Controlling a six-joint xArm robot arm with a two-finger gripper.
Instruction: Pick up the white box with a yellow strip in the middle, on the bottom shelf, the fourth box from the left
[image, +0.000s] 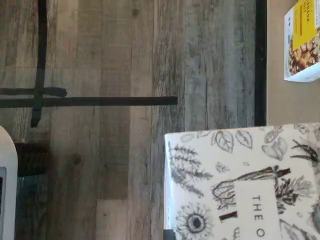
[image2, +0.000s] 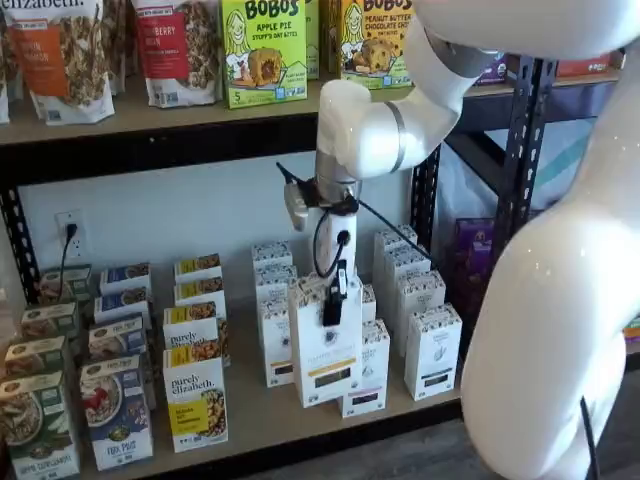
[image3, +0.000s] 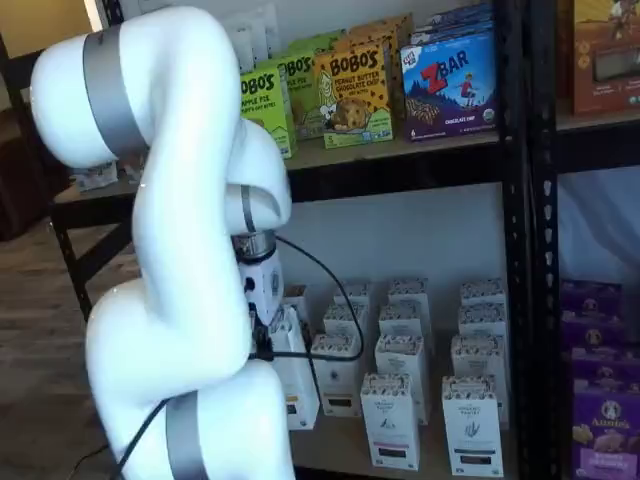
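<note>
One gripper is clenched on the white box, held just above the bottom shelf front edge. All three views show grey plank flooring below that shelf.

Even, soft indoor light, no hard shadows. Wrist view soft and low-res; white box print slightly blurred close-up. Both shelf views fairly sharp; robot arm near-field, bright w/ mild glare, faint blur.
</note>
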